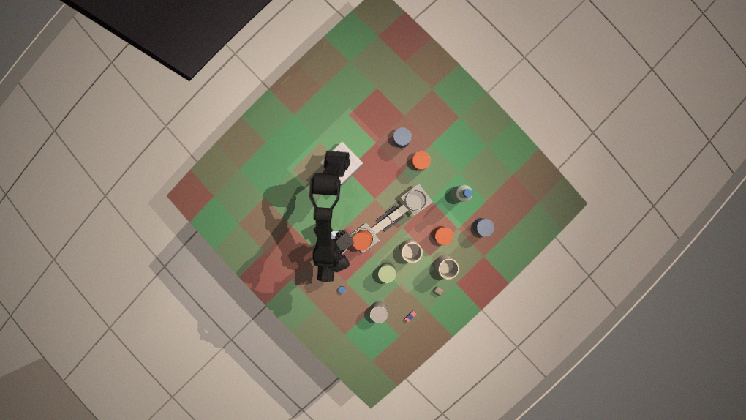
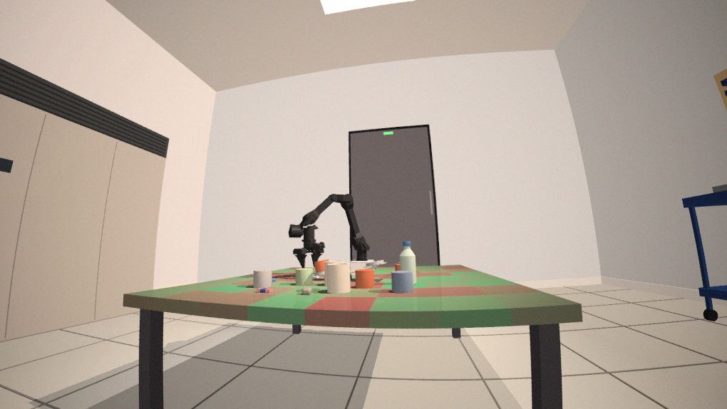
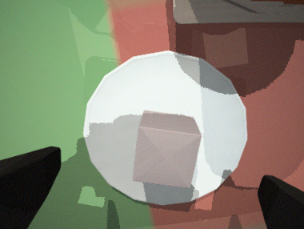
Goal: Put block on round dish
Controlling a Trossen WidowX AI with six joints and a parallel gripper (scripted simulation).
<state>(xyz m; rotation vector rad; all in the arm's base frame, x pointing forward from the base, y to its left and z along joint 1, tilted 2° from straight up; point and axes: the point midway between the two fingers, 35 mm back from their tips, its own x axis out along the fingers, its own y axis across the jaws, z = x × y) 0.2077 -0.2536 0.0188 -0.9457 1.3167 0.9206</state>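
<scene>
The pinkish-grey block (image 3: 166, 156) appears to rest on the white round dish (image 3: 120, 92) (image 1: 334, 234), a little off its centre, in the wrist view. My gripper (image 2: 308, 263) (image 3: 162, 172) is open, its black fingers wide apart either side of the block and touching nothing visible. An orange cup (image 1: 362, 241) (image 2: 321, 265) stands on the end of the balance (image 1: 383, 224) beside the dish. The balance's other end tray (image 1: 415, 199) holds no cup. No cup is over the dish. The arm hides most of the dish from above.
Two more orange cups (image 1: 421, 160) (image 1: 444, 235) stand beyond the balance. Around them are blue cups (image 1: 401, 137) (image 1: 484, 227), a bottle (image 1: 463, 193), cream cups (image 1: 411, 252) (image 1: 447, 268), a green cup (image 1: 387, 274) and a grey cup (image 1: 378, 312). A small blue disc (image 1: 341, 290) lies near the arm.
</scene>
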